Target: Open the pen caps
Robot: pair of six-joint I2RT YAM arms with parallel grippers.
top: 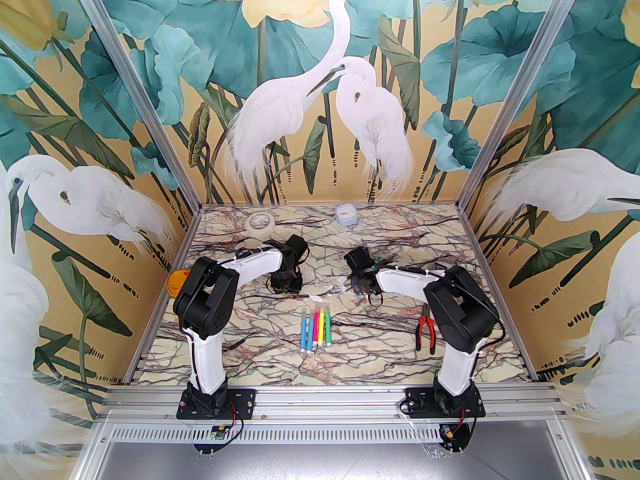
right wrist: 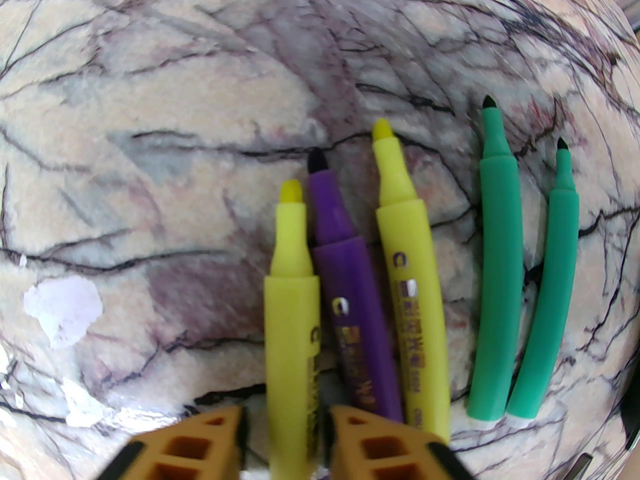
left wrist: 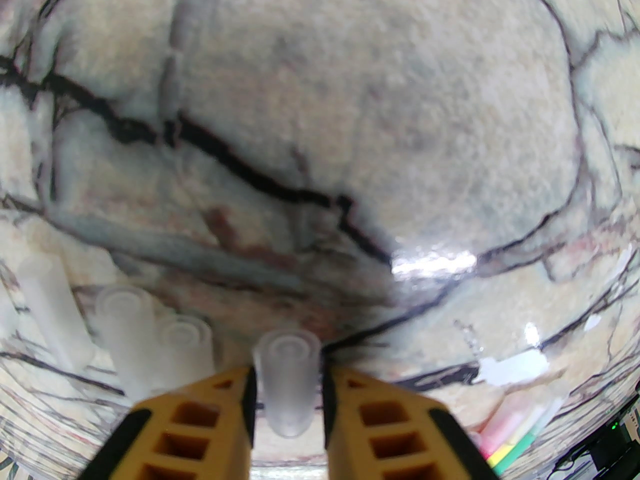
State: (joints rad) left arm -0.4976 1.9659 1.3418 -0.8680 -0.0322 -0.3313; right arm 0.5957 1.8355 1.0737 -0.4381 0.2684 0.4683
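Top view was bright, evenly lit and sharp, only soft shadows on table, wrist views were fisheye-warped at edges, slightly blurred, white glare patch sat lower right of left wrist frame, right gripper fingers at bottom edge were out of focus

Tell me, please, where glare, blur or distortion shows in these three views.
Left wrist: fisheye bulges the table, a white glare patch sits right of centre, the cap is fairly sharp, the far marble soft. Right wrist: the green markers look bowed, the marble smears toward the edges. Top external: sharp and evenly lit.
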